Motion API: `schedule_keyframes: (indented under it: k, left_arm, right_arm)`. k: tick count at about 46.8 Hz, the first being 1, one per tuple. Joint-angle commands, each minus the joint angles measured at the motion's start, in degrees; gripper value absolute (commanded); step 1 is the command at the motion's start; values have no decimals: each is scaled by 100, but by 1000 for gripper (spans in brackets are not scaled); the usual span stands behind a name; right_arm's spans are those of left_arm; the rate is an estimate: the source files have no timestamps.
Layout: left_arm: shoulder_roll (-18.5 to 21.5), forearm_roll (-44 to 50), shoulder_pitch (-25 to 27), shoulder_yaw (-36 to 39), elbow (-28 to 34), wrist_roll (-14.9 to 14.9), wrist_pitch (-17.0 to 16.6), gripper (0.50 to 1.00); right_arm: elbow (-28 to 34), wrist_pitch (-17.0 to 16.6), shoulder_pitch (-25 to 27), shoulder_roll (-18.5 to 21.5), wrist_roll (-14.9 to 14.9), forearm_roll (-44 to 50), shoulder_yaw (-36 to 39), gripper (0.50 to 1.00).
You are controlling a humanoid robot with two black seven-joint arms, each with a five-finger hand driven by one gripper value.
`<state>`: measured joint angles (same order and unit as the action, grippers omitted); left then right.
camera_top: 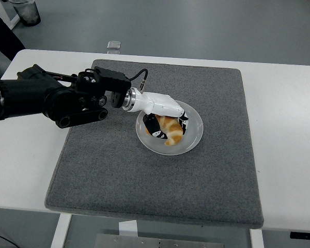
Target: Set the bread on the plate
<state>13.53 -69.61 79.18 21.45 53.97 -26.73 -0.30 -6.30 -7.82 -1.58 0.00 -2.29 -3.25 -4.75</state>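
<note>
Your left arm comes in from the left edge of the frame and stretches rightward across the grey mat (119, 170), its black forearm level and its white wrist section sloping down toward the centre; your left hand (165, 126) is lowered into the white plate (194, 135), palm down, with the fingers (154, 127) curled around the bread (171, 133); the bread, a golden croissant, sits in the plate at the middle of the frame, its long axis slanting from upper left to lower right; its upper part is hidden under the hand, so you cannot make out its far end, nor whether it rests on the plate; the mat lies on the white counter (284, 134).
</note>
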Motion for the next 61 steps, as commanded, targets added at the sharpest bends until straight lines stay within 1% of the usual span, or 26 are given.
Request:
schedule_keyframes:
  k: [1,14,36,37,39,40,41,42,44,47,48,56,61]
  left_arm:
    - [-17,0,-25,-1,-62,1,-14,500]
    - [-52,0,-139,-1,-158,1,-137,500]
    - [-70,26,-245,-18,-264,1,-146,500]
    - [-70,26,-245,-27,-264,1,-146,512]
    - [-96,52,-254,-27,-273,1,-146,576]
    - [-105,87,-254,-27,-273,1,-154,631]
    - [-105,96,-254,-27,-273,1,-154,706]
    - [-105,105,-254,-27,-273,10,-163,758]
    - [-105,114,-254,-36,-264,10,-154,825]
    - [-105,149,-271,-36,-264,10,-154,964]
    - [-105,149,-280,-45,-264,10,-154,990]
    - [-105,307,-271,-123,-246,10,-146,992]
    - [-87,641,-236,-404,-211,1,-119,992]
  right_arm:
    - [-2,0,0,0,0,0,0,952]
    - [-2,0,0,0,0,0,0,952]
    - [6,0,0,0,0,0,0,952]
    - [-2,0,0,0,0,0,0,952]
    - [-2,0,0,0,0,0,0,952]
    - [-2,0,0,0,0,0,0,952]
    - [6,0,0,0,0,0,0,952]
    - [-2,0,0,0,0,0,0,954]
    - [-2,0,0,0,0,0,0,954]
    - [-2,0,0,0,0,0,0,952]
    - [-2,0,0,0,0,0,0,952]
    - [-2,0,0,0,0,0,0,952]
    - [6,0,0,0,0,0,0,952]
